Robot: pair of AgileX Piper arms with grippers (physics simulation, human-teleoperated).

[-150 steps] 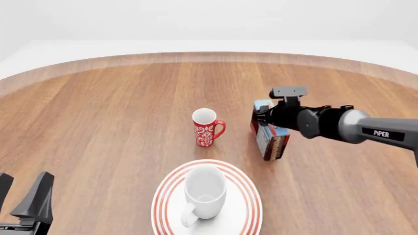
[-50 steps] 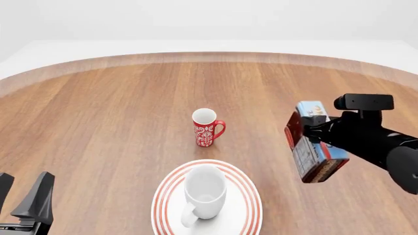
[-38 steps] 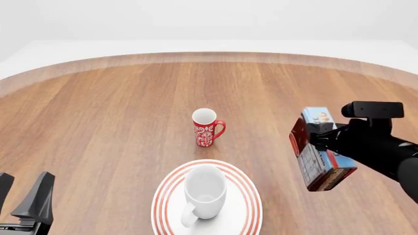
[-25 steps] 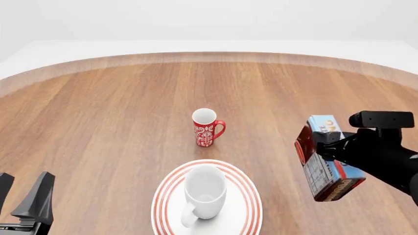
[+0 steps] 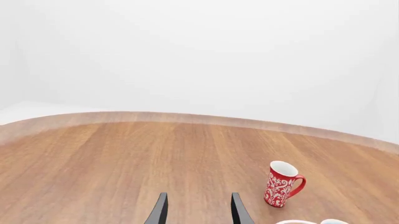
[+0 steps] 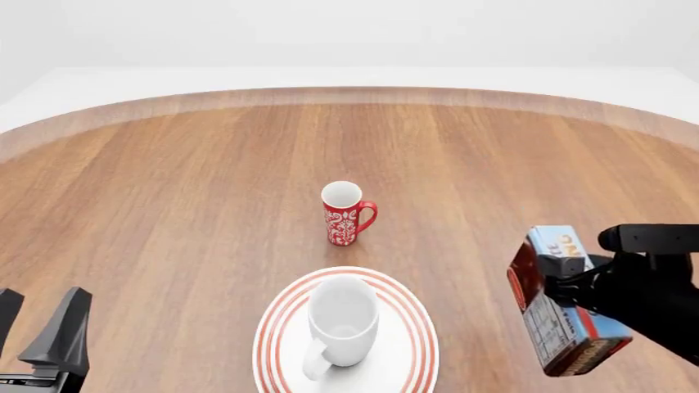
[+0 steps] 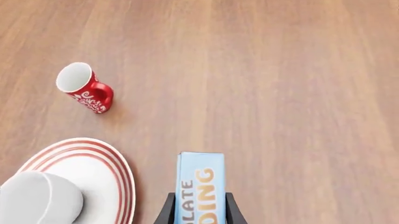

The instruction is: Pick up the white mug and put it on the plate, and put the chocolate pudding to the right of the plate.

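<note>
Black fingers of the left gripper (image 6: pixel 44 340) stand spread apart at the lower left corner of the front view, with nothing between them and bare wood showing in the gap; in the left wrist view the same two fingertips (image 5: pixel 159 212) rise from the bottom edge, well apart from each other. At the bottom centre of the front view the plate (image 6: pixel 415 344) lies flat on the table (image 6: pixel 164 205), its red rings showing around the white mug (image 6: pixel 342 323), which stands upright on the plate's middle with its handle toward the lower left. At the lower right of the front view the right gripper (image 6: pixel 562 282) is clamped on the chocolate pudding (image 6: pixel 559 315), pinching the carton by its upper part; the carton is tilted, its lower end leaning toward the lower right, and it sits to the right of the plate with a strip of wood between them. Whether the carton touches the table cannot be told. In the right wrist view the carton's light-blue face with orange lettering (image 7: pixel 199 186) runs up from the bottom edge between the two dark fingers, just beside the plate's rim (image 7: pixel 121 172). Farther up, near the centre of the front view, a red mug (image 6: pixel 345 214) with a white pattern stands upright, apart from the plate, its handle pointing right.
</note>
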